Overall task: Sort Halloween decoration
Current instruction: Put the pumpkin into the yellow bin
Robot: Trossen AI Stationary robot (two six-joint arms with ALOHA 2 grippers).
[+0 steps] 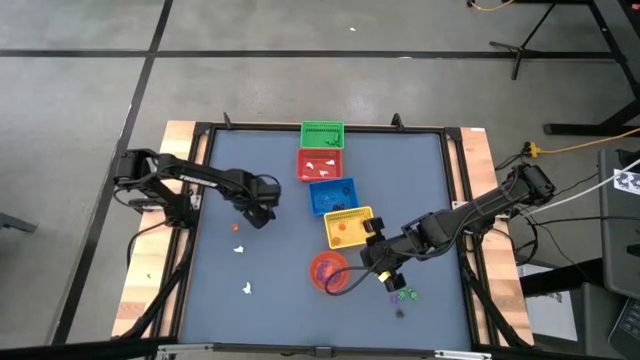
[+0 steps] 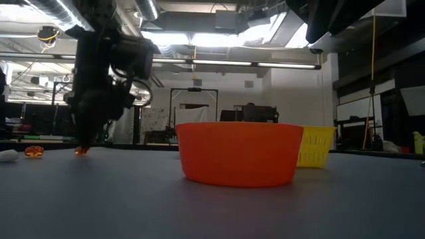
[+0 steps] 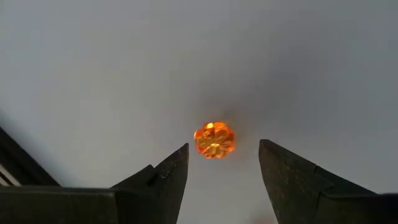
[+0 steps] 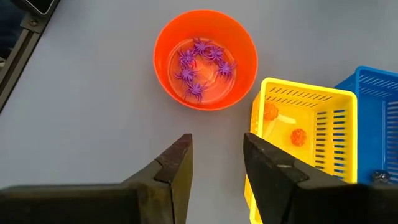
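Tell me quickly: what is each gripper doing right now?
Left gripper: open, empty, above an orange pumpkin on the table.
Right gripper: open, empty, above the table near the bowl.

The grey concrete floor (image 1: 300, 30) has dark lines across it. A black stand (image 1: 540, 40) sits on it. Long bright ceiling lights (image 2: 219, 40) shine over dark metal frames (image 2: 192, 109).

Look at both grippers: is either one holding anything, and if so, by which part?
Nothing is held. The left gripper is open above an orange pumpkin lying on the table, untouched. The right gripper is open and empty near the orange bowl.
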